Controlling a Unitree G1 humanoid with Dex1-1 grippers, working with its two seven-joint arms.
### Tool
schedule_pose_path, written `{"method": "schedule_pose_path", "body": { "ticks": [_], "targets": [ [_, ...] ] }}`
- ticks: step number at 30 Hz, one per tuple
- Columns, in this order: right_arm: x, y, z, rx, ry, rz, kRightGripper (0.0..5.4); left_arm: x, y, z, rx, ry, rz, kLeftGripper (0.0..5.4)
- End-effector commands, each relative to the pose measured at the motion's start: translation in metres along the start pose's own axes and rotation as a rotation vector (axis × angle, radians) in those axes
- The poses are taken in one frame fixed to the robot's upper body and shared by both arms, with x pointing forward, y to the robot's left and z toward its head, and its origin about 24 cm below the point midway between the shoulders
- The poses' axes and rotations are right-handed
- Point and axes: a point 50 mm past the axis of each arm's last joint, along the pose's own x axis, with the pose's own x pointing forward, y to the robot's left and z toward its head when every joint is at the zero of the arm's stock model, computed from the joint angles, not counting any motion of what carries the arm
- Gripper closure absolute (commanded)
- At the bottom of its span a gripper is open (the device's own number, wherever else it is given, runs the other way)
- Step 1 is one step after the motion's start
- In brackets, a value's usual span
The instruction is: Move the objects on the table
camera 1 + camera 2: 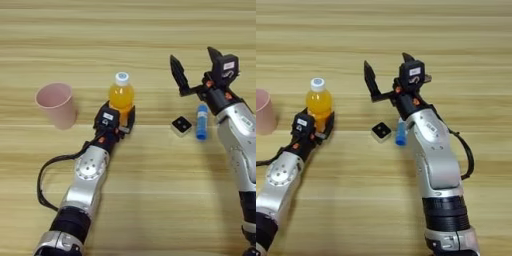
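- Left tool (121,121) pinches the base of the upright orange-juice bottle (121,95), a black finger on either side of it.
- Nearby, mid-bench, the small black-topped cube (181,126) lies just beside the blue tube (201,122), apart from it.
- Pink cup (56,105) stands upright left of the bottle on the wooden bench (150,190).
- Farther back, the right tool (196,67) hangs above the tube, fingers spread wide, pinching nothing.

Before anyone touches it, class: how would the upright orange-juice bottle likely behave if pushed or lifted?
The orange-juice bottle looks nearly full, so probably heavy for its size. It stands tall on a narrow base, so a high push may tip it, and then its round body could roll. The left claw closed low around it should steady it.
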Motion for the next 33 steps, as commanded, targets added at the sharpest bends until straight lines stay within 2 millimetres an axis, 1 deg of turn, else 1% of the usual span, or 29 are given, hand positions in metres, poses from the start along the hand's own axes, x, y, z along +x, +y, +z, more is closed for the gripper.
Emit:
{"method": "schedule_pose_path", "body": {
  "ticks": [1, 12, 15, 16, 22, 28, 33],
  "targets": [
    [0.002, 0.000, 0.002, -0.009, -0.014, -0.006, 0.00, 0.001, 0.003, 0.002, 0.025, -0.023, 0.021, 2.02],
    [0.000, -0.003, -0.003, -0.004, 0.001, -0.021, 0.00, 0.000, 0.005, -0.004, 0.054, -0.001, 0.039, 2.02],
    [-0.001, -0.004, -0.004, -0.004, 0.003, -0.023, 0.00, 0.000, 0.005, -0.005, 0.058, 0.003, 0.041, 1.63],
    [-0.001, -0.004, -0.004, -0.003, 0.004, -0.023, 0.00, 0.000, 0.005, -0.005, 0.058, 0.004, 0.041, 1.40],
    [-0.002, -0.007, -0.008, -0.003, 0.019, -0.040, 0.00, 0.000, 0.004, -0.005, 0.059, 0.006, 0.042, 0.97],
    [-0.007, -0.022, -0.022, -0.051, 0.082, -0.131, 0.00, -0.001, 0.003, -0.005, 0.060, 0.003, 0.044, 0.49],
    [-0.011, -0.036, -0.028, -0.097, 0.095, -0.191, 0.00, -0.001, 0.002, -0.005, 0.058, 0.003, 0.046, 0.02]
  ]
}}
